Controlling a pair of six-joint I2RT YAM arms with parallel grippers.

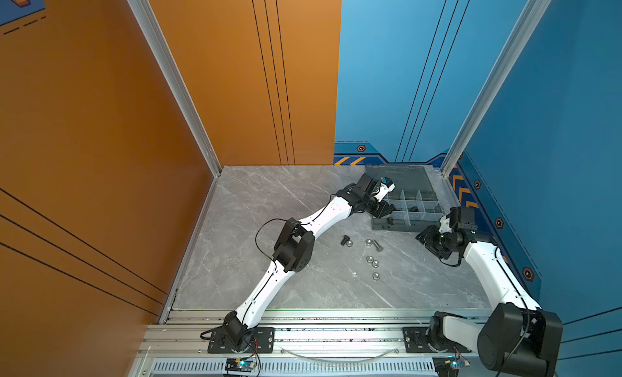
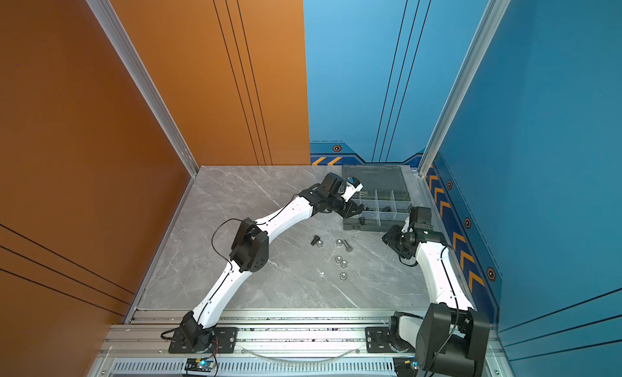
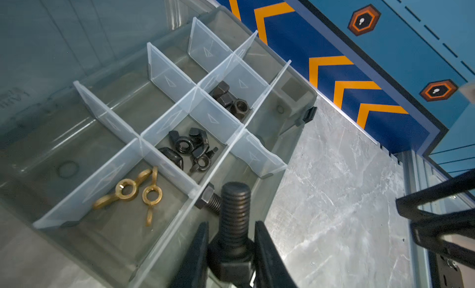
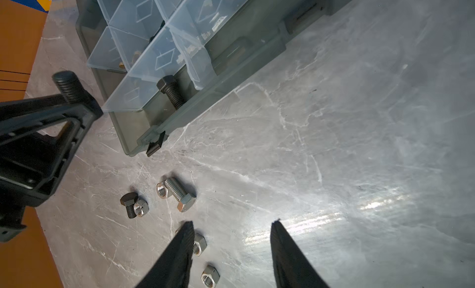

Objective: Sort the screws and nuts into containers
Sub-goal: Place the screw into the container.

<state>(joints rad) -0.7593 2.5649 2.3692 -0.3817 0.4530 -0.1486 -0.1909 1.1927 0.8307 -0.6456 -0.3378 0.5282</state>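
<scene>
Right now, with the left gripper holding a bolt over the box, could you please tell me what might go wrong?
1. The black bolt in the left gripper hangs near the organizer box's edge; released here, it might bounce out onto the table.
2. The right gripper hovers open near the box, so the two grippers could clash.

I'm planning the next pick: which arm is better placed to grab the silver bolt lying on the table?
Right. The right gripper is open and empty, close to the silver bolt; the left gripper is shut on a black bolt at the organizer box.
</scene>
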